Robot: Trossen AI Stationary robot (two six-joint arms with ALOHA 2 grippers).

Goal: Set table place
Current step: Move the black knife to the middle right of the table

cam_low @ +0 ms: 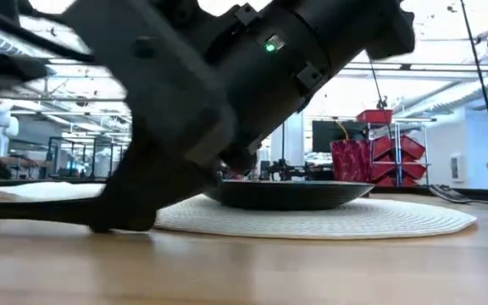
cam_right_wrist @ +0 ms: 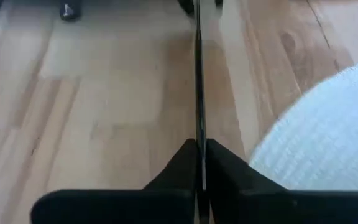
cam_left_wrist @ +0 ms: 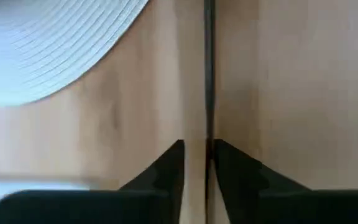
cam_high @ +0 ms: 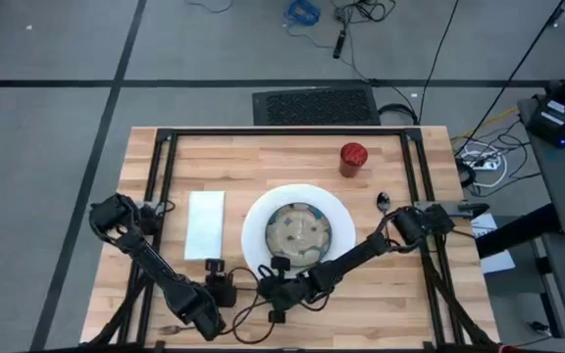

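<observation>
The right gripper point(cam_right_wrist: 199, 144) is closed on a thin dark utensil point(cam_right_wrist: 198, 93), pinching it edge-on. The piece runs straight out from those fingertips over the table point(cam_high: 263, 157). Whether it is a knife or a fork cannot be told.

The left gripper point(cam_left_wrist: 197, 146) faces it from the opposite end. Its jaws straddle the same utensil but are narrowly parted: the metal lies against one finger and a sliver of wood shows beside the other.

From above, both grippers sit close together at about 6 to 7 o'clock of the plate point(cam_high: 253, 230), with the left one toward 9 o'clock of the right. The utensil's long axis therefore lies roughly along the 9-to-3 line between them, just off the plate's rim.

The bowl point(cam_high: 299, 233) sits on the plate. The napkin point(cam_high: 204, 224) lies at the plate's 9 o'clock, a spoon point(cam_high: 383, 202) at 3 o'clock and the cup point(cam_high: 352, 157) at about 1 o'clock.

This looks like a handover. The left arm is the nearer one to the napkin, so it would sensibly take the utensil and carry it toward 9 o'clock. Before that, its jaws need to close squarely across the thin axis, ahead of the right gripper letting go.
</observation>
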